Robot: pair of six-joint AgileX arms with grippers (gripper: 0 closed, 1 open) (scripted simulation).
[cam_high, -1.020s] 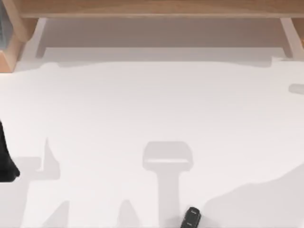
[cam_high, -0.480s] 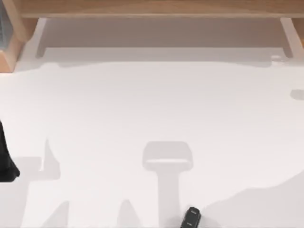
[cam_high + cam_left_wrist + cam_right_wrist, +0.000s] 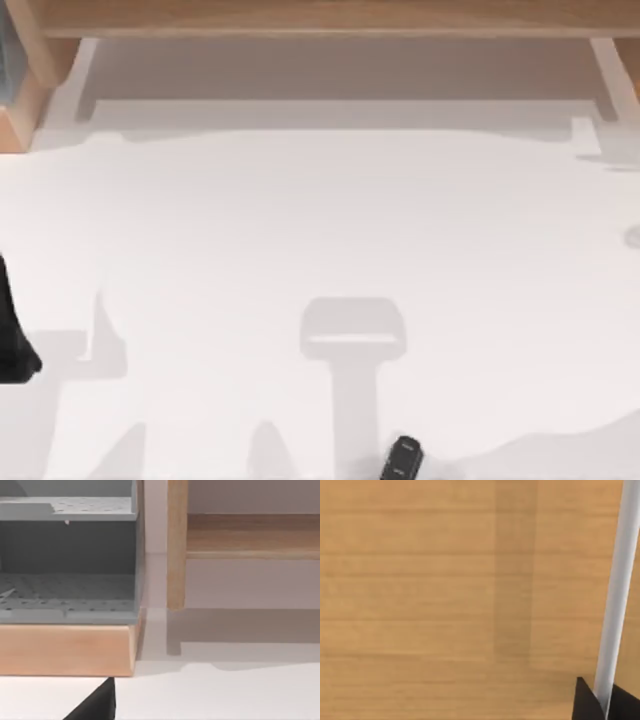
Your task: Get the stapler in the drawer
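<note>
A rendered office-style desk setting: a plain white tabletop (image 3: 320, 230) bordered by light wooden furniture (image 3: 320, 18), with a grey perforated organiser (image 3: 67, 560) on a wooden base (image 3: 65, 650) ahead of the left pincer (image 3: 97, 705), and a small stapler (image 3: 402, 458).

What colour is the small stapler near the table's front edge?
Black with faint grey marks: the small elongated stapler, seen best in the top view.

The left arm (image 3: 12, 330) sits at the top view's left edge, a black tapering shape low over the tabletop (image 3: 320, 230), well away from its middle. In the left wrist view a black finger (image 3: 97, 706) of the left gripper pokes in at the frame's edge. In the right wrist view dark fingers (image 3: 587, 702) of the right gripper show at a corner.
</note>
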